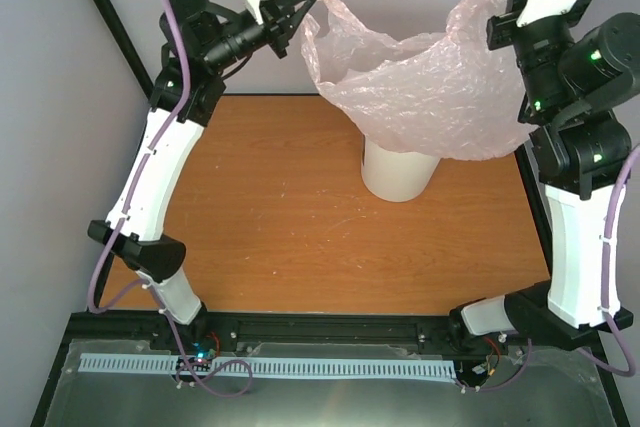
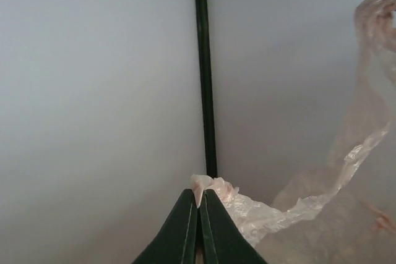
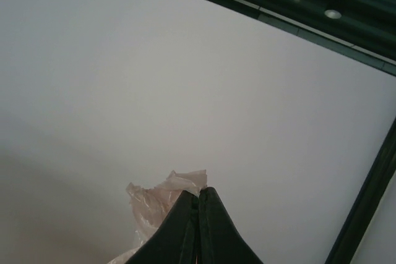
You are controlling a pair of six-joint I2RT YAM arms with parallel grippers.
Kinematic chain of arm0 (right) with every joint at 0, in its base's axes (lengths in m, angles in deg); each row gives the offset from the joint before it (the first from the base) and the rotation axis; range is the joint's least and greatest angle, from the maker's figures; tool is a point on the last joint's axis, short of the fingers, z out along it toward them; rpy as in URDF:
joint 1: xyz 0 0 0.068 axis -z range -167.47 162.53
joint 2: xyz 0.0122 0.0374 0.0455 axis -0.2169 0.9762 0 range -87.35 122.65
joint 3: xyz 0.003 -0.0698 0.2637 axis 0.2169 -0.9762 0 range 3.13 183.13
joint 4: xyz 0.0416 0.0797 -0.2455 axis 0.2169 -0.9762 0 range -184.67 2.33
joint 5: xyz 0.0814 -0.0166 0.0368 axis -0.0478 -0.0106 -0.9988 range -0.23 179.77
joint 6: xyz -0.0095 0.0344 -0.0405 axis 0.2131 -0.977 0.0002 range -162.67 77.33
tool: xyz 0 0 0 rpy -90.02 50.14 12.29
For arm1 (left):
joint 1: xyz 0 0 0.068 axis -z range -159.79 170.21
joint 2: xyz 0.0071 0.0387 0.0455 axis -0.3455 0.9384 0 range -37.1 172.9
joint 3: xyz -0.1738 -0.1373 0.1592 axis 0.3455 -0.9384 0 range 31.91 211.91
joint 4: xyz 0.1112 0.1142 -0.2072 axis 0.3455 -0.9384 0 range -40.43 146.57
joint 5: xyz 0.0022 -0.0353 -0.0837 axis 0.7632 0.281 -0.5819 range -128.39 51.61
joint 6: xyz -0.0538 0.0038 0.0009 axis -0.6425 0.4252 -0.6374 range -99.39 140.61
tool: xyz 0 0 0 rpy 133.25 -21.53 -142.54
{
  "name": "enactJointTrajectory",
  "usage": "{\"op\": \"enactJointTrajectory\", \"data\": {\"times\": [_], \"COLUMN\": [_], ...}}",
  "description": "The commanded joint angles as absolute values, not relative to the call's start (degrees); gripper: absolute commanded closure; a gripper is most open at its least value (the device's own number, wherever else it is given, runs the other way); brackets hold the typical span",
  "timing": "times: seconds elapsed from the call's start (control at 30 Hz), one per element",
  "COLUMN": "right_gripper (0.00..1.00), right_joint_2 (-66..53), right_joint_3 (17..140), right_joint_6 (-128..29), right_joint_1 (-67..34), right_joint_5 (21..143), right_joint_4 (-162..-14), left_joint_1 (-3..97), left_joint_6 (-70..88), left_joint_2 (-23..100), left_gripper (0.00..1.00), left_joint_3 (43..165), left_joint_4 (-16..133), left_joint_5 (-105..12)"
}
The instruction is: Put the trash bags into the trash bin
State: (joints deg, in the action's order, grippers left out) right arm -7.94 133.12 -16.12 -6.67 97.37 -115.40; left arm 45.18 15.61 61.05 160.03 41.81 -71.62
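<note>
left hand point(image 2: 198, 195) & right hand point(image 3: 199, 191) clamp the bag point(image 1: 420, 82) up top, stretched wide over the bin point(image 1: 398, 175) so it'll drop in.

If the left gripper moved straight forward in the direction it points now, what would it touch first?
Probably the thin black vertical frame post, or the pale grey wall beside it; depth is unclear. The left gripper is shut on the translucent pale pink plastic bag.

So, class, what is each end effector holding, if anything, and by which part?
Both grip the pink trash bag by its top edge: left end effector one side, right end effector the other.
</note>
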Motion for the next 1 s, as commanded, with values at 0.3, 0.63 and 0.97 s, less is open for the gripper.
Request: {"op": "enactJointTrajectory", "data": {"times": [0.3,0.63,0.97], "right_gripper": [0.97,0.97,0.97], "right_joint_2": [0.69,5.95,7.11], "right_joint_3": [137.29,142.81,142.81], "right_joint_6": [-19.22,-18.54,-19.12], "right_joint_1": [-5.7,-5.22,-5.05], "right_joint_5": [96.97,96.54,95.5], "right_joint_4": [-113.48,-111.3,-111.94], "left_joint_1": [45.61,45.61,45.61], "left_joint_6": [16.51,20.1,21.78], "left_joint_2": [72.06,78.83,80.32], "left_gripper": [0.99,0.99,0.99], "left_joint_3": [167.11,173.47,174.05], "left_joint_4": [42.65,44.45,46.12], "left_joint_5": [-63.26,-58.14,-57.16]}}
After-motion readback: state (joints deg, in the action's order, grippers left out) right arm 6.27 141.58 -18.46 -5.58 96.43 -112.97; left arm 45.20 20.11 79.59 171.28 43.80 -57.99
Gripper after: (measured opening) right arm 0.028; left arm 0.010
